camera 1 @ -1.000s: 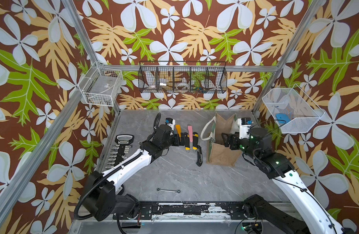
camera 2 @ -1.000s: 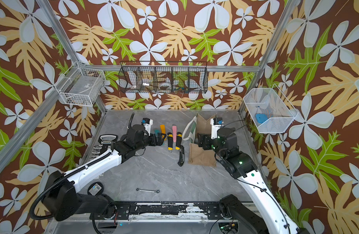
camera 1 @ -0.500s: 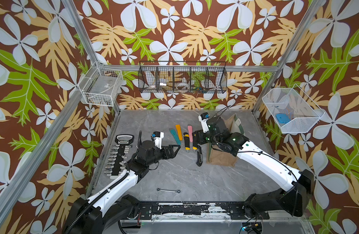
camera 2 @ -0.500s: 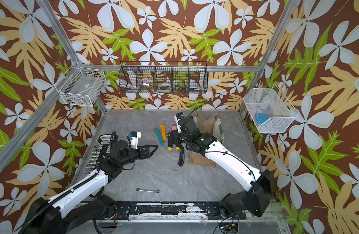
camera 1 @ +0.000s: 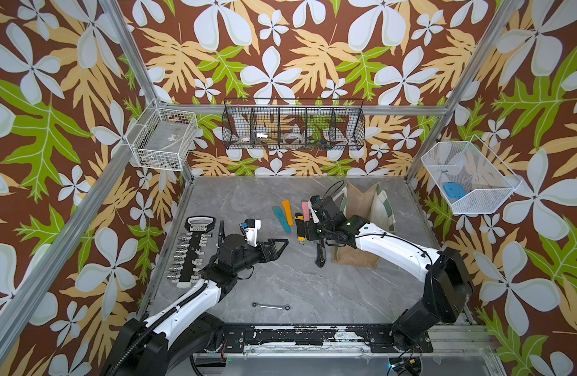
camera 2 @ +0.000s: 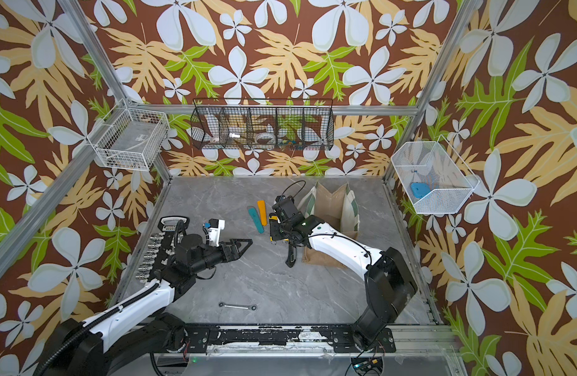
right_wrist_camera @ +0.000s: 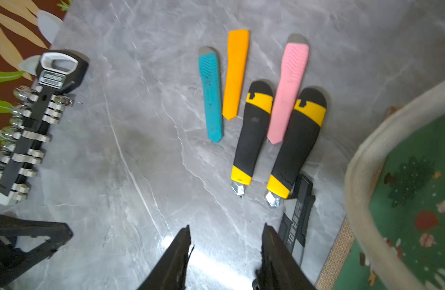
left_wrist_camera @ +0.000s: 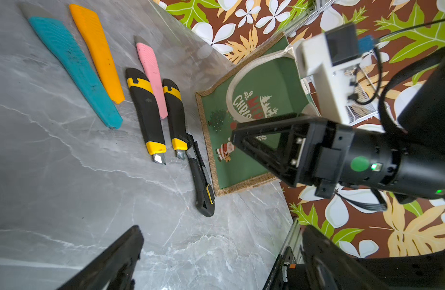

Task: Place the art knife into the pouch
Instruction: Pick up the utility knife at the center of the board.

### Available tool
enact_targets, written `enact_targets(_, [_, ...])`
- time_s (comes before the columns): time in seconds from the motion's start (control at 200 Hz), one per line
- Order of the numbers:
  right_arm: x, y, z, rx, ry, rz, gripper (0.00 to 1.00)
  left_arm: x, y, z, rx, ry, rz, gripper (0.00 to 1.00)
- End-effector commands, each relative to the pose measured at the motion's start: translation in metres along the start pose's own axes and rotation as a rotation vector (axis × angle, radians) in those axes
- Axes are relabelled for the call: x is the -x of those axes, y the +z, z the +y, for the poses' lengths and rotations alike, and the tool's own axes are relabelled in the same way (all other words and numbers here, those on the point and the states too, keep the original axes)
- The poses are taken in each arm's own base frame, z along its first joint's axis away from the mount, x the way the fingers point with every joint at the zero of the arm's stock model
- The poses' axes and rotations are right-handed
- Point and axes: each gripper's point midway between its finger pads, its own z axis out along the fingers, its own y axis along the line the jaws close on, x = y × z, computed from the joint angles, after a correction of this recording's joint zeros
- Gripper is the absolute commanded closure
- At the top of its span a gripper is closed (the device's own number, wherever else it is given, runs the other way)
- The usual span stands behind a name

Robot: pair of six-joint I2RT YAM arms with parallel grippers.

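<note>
Several art knives lie side by side on the grey table left of the pouch: teal [right_wrist_camera: 211, 100], orange [right_wrist_camera: 235, 72], pink [right_wrist_camera: 289, 88], two black-and-yellow ones [right_wrist_camera: 253, 130] [right_wrist_camera: 297, 140] and a long black one [right_wrist_camera: 298, 218]. The pouch [camera 1: 359, 208] stands upright, its green Christmas panel [left_wrist_camera: 231, 170] facing the knives. My right gripper [right_wrist_camera: 226, 233] is open and empty, well above the table just off the blade tips of the black-and-yellow knives [camera 1: 299, 228]. My left gripper [camera 1: 277, 247] is wide open and empty, left of the knives.
A black socket rack [camera 1: 192, 254] lies along the table's left edge. A small wrench [camera 1: 270, 306] lies near the front. A black wire basket [camera 1: 293, 127] hangs on the back wall, with white wire baskets on the left wall [camera 1: 163, 143] and right wall [camera 1: 469, 179].
My left gripper has drawn back from the knives toward the front left. My right gripper has swung from the pouch over to the knives, and its jaws have narrowed.
</note>
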Motion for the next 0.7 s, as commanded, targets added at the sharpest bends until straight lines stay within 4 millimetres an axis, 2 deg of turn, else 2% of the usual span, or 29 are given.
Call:
enact_targets(0.0, [-0.008, 0.005, -0.012, -0.052, 0.052, -0.006, 0.54, 0.007, 0.000, -0.018, -0.087, -0.001, -0.018, 0.00])
enact_targets(0.14, [-0.027, 0.010, -0.031, -0.144, 0.048, 0.020, 0.55, 0.007, -0.001, -0.019, -0.088, 0.016, -0.020, 0.00])
enact_targets(0.28, [-0.045, 0.018, -0.040, -0.178, 0.053, 0.055, 0.54, 0.007, -0.003, -0.015, -0.073, 0.022, -0.028, 0.00])
enact_targets(0.451, [-0.063, 0.026, -0.045, -0.205, 0.049, 0.097, 0.54, 0.005, -0.002, -0.015, -0.075, 0.022, -0.020, 0.00])
enact_targets(0.696, [-0.076, 0.038, -0.046, -0.217, 0.026, 0.132, 0.51, 0.005, -0.001, -0.016, -0.077, 0.022, -0.015, 0.00])
